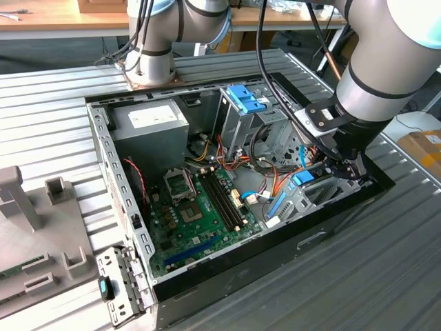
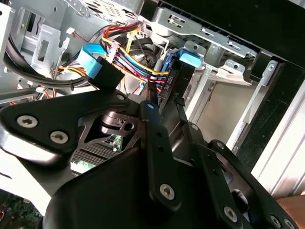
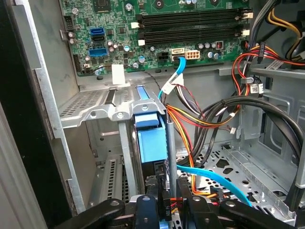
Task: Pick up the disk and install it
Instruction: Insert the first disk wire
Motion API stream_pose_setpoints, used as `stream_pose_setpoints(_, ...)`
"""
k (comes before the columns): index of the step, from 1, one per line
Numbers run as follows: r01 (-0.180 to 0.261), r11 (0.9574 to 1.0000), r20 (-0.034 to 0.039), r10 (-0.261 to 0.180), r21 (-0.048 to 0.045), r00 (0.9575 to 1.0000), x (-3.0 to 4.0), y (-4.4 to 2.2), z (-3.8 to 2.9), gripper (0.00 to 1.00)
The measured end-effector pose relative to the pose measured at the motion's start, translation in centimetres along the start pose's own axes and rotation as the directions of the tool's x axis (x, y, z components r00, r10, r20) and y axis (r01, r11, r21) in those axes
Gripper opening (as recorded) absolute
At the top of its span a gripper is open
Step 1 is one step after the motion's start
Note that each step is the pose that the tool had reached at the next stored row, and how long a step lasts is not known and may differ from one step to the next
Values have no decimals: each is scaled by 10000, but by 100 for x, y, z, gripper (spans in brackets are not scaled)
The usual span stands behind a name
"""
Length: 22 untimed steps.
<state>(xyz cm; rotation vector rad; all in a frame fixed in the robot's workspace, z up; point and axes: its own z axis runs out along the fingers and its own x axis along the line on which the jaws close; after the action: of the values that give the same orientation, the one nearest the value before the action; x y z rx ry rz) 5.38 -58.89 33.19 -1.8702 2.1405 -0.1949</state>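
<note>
The disk [image 3: 148, 140], a dark body in a bright blue carrier, stands on edge and sits partway in a slot of the metal drive bay [image 3: 90, 107] at the front of the open computer case. My gripper [image 3: 167, 202] is shut on its near end, one black finger on each flat side. In the second wrist view the gripper [image 2: 167, 102] clamps the disk's dark body [image 2: 172, 81] just below its blue tab. In the exterior view the gripper [image 1: 339, 167] hangs over the bay at the case's right end, with the disk [image 1: 303, 178] under it.
Bundles of coloured and black cables [image 3: 214, 119] and a thin blue cable [image 3: 209, 174] run close beside the disk. The motherboard [image 1: 200, 207] covers part of the case floor. A tall metal cage with a blue clip [image 1: 245, 98] stands behind. A grey fixture [image 1: 41, 227] lies outside the case, at the exterior view's left.
</note>
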Motion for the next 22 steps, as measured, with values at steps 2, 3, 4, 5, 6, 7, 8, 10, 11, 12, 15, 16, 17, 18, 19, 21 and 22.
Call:
stream_pose_setpoints(2,-1,10000,2,1,1,10000,-17,-38,-124,30)
stream_pose_setpoints(3,-1,10000,2,1,0,10000,-27,-61,-198,30)
stream_pose_setpoints(4,-1,10000,3,1,1,10000,-38,-85,-279,30)
stream_pose_setpoints(5,0,10000,3,0,0,10000,-46,-103,-338,30)
stream_pose_setpoints(6,-1,10000,3,1,0,10000,-55,-123,-403,30)
stream_pose_setpoints(7,-1,10000,3,1,0,10000,-60,-134,-438,30)
stream_pose_setpoints(8,-1,10000,2,1,1,10000,-65,-145,-476,30)
stream_pose_setpoints(10,-1,10000,2,1,0,10000,-83,-185,-606,30)
stream_pose_setpoints(11,-1,10000,2,1,0,10000,-87,-194,-634,30)
stream_pose_setpoints(12,0,10000,4,0,0,10000,-91,-203,-664,30)
stream_pose_setpoints(15,-108,9999,-39,108,-53,9999,-100,-201,-663,30)
stream_pose_setpoints(16,-242,9996,-97,240,-164,9997,-104,-200,-660,30)
stream_pose_setpoints(17,-323,9991,-140,319,-275,9994,-107,-199,-657,30)
stream_pose_setpoints(18,-358,9987,-163,352,-353,9992,-110,-198,-657,30)
stream_pose_setpoints(19,-407,9983,-188,399,-426,9990,-117,-197,-654,30)
stream_pose_setpoints(21,-484,9968,-192,473,-635,9987,-139,-202,-645,30)
stream_pose_setpoints(22,-499,9963,-171,489,-697,9987,-144,-211,-639,30)
